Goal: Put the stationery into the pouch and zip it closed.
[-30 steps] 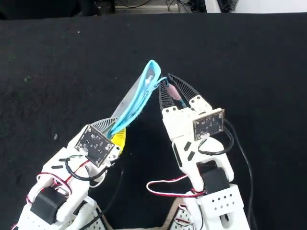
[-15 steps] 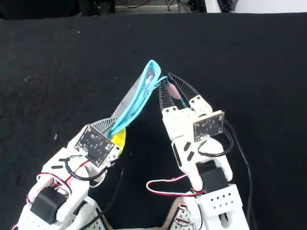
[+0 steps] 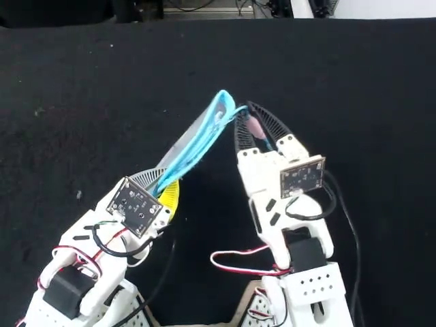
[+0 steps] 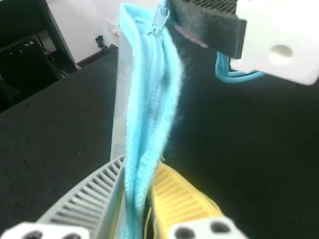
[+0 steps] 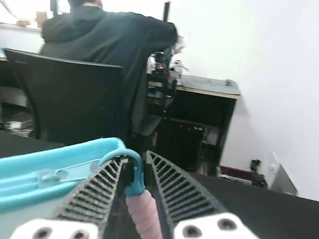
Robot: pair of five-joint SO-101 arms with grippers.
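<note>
**Pouch.** The light blue pouch [image 3: 194, 143] is held off the black table [image 3: 354, 82], just to the 11 o'clock side of the centre of the high view. It runs as a narrow strip from its lower end at 7 o'clock to its upper end at 1 o'clock. In the left wrist view the pouch [image 4: 147, 99] shows grey mesh on one side and blue zip tape along its edge. The metal zip slider [image 4: 160, 19] sits at the upper end.

**Left gripper.** The left arm enters from 7 o'clock. The left gripper [image 3: 163, 185] clamps the lower end of the pouch. Its grey finger [image 4: 94, 191] and yellow finger [image 4: 177, 199] press against opposite faces of the fabric, with only the pouch between them.

**Right gripper.** The right arm enters from 5 o'clock. The right gripper [image 3: 251, 122] is at the upper end of the pouch, on its 3 o'clock side. Its black ribbed fingers [image 5: 174, 191] are nearly closed, with a narrow gap. The blue pull cord [image 5: 130, 172] and its pink tab [image 5: 144, 209] are pinched in that gap. The cord loops from the fingertips to the zip slider.
</note>
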